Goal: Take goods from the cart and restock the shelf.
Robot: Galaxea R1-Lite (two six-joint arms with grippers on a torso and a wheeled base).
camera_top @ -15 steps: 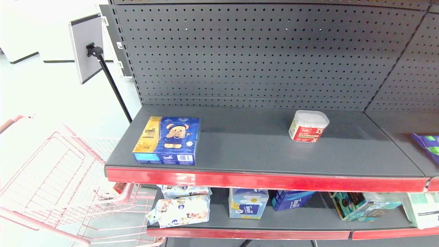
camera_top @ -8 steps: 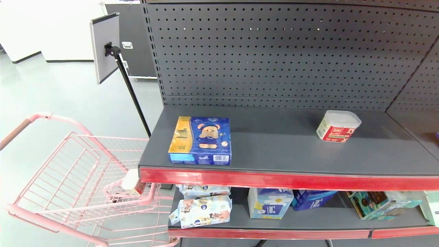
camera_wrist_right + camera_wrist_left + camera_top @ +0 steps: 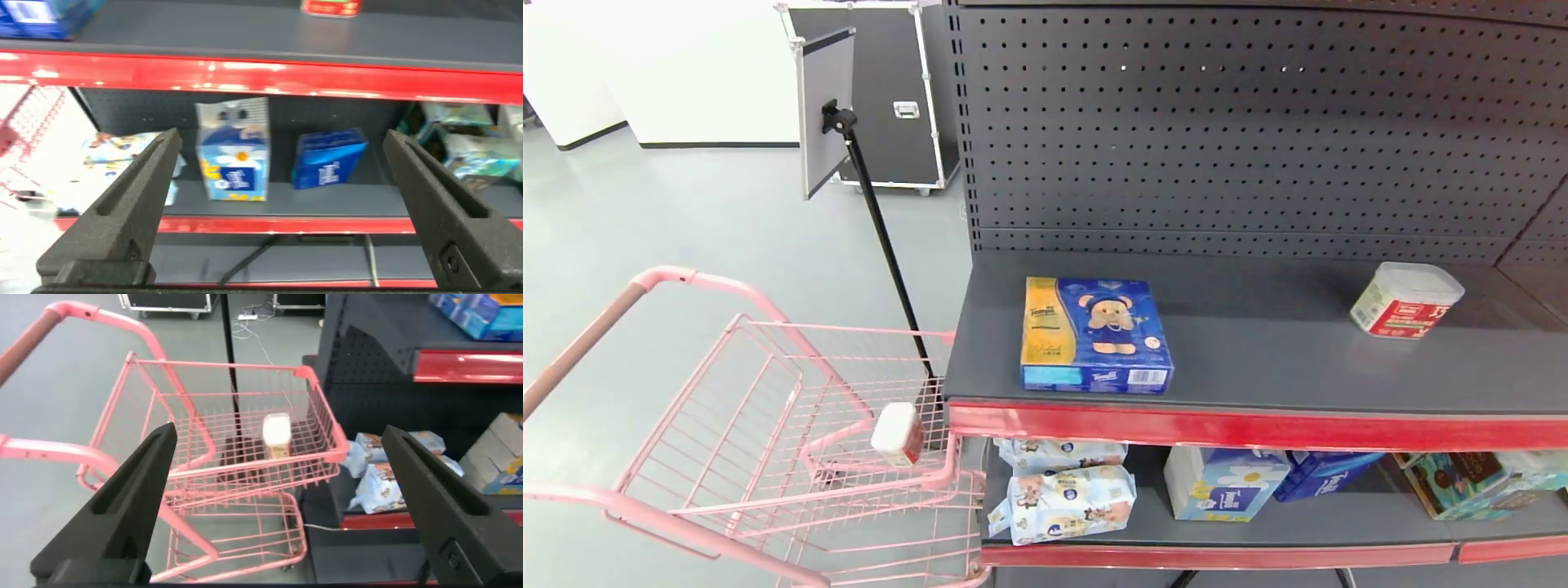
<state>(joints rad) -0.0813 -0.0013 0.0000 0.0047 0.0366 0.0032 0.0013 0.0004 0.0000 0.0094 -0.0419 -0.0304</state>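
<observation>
Cart status: you had one small white container point(image 3: 897, 433) with red label lying in pink cart point(image 3: 727, 457), at end nearest shelf point(image 3: 1258, 429). Your left gripper point(image 3: 278, 433) faced cart, jaws spread wide, empty. Your right gripper point(image 3: 282, 135) faced shelf's lower tier, jaws likewise spread, empty. Blue tissue box point(image 3: 1097, 345) and white tub point(image 3: 1406, 300) sat well apart on upper tier.

We saw a pink cart point(image 3: 686, 274) and a grey shelf point(image 3: 1258, 359) edged in red. Its box point(image 3: 1094, 335) was blue and yellow, its tub point(image 3: 1406, 300) white and red.
</observation>
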